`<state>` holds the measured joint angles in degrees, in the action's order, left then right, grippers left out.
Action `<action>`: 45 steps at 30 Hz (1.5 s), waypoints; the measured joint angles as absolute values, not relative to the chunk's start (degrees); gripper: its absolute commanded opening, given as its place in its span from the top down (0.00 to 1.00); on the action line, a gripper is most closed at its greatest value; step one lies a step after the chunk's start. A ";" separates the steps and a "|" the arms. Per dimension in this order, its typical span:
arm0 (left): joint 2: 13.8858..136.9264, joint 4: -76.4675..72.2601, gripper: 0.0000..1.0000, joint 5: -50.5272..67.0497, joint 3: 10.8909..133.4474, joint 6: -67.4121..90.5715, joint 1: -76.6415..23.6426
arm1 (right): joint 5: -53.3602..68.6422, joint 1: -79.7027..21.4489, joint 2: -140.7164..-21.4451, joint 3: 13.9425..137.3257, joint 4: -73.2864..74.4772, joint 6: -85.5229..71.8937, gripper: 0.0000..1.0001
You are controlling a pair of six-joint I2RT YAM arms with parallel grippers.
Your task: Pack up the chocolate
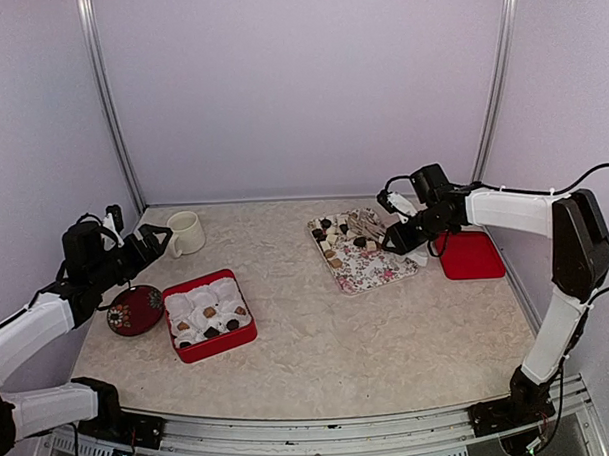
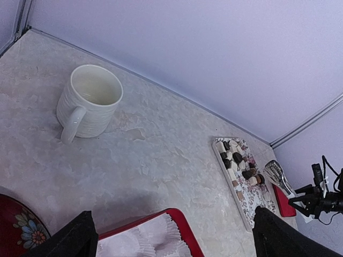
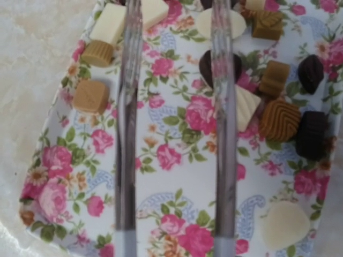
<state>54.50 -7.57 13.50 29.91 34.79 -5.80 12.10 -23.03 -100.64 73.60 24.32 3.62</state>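
About a dozen chocolates lie on one flowered tray by the worktop's far right corner, some five in one red box (left edge); left pincer gapes empty, right pincer clasps tongs

The desk looks like matt, mottled stone. The mug at upper left is ribbed white glaze (faintly shiny). The flowered tray is glossy; its chocolate is smooth or ridged. Crimped white paper cups line the lower edge.
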 measured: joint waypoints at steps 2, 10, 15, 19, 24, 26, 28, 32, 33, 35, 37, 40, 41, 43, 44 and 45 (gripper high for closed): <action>54.50 -7.14 0.01 13.58 30.55 34.06 -5.80 | 12.67 -23.03 -100.79 73.63 24.67 3.62 0.58; 54.37 -6.46 0.01 15.07 32.53 31.24 -6.39 | 14.70 -23.03 -101.67 76.25 28.27 3.57 0.58; 55.86 -4.78 0.01 15.00 34.44 29.41 -7.11 | 16.14 -23.03 -104.77 82.56 31.88 3.53 0.58; 56.12 -3.95 0.01 14.98 35.11 28.60 -7.68 | 16.56 -23.00 -105.80 85.52 33.76 3.49 0.58; 55.72 -1.37 0.01 13.63 37.10 27.18 -9.98 | 16.43 -23.00 -105.80 86.08 35.73 3.53 0.58; 54.87 -0.62 0.01 12.56 37.54 26.57 -10.92 | 16.27 -23.00 -105.80 86.08 36.53 3.55 0.58; 54.19 -0.16 0.01 11.60 37.89 26.26 -11.44 | 16.16 -23.00 -105.86 86.08 36.86 3.53 0.58; 53.60 0.47 0.01 10.09 38.04 26.04 -12.05 | 15.22 -22.72 -106.56 86.08 36.95 3.62 0.58; 53.63 0.69 0.01 9.82 38.04 26.04 -12.12 | 15.00 -22.50 -106.94 86.08 36.95 3.64 0.58; 53.63 1.04 0.01 9.26 38.04 26.06 -12.16 | 14.66 -22.00 -108.14 86.11 36.93 3.77 0.58; 53.65 1.17 0.01 8.71 38.04 26.09 -12.27 | 14.31 -21.45 -109.56 86.13 36.95 3.95 0.57; 53.65 1.87 0.01 8.25 38.09 26.09 -12.43 | 13.80 -20.69 -111.70 86.41 37.04 4.34 0.57; 53.65 2.00 0.01 8.14 38.11 26.09 -12.45 | 13.72 -20.45 -112.18 86.54 37.04 4.47 0.56; 53.65 2.46 0.01 7.88 38.26 26.06 -12.49 | 13.58 -20.03 -112.71 86.87 37.01 4.67 0.56; 53.65 2.63 0.01 7.66 38.44 26.06 -12.53 | 13.54 -19.81 -112.95 87.22 37.10 4.75 0.56; 53.65 2.70 0.01 7.46 38.63 26.06 -12.58 | 13.47 -19.64 -113.14 87.68 37.08 4.84 0.56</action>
<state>53.65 2.70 7.46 38.63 26.06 -12.58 13.47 -19.64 -113.14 87.68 37.08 4.84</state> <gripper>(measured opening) 0.989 0.437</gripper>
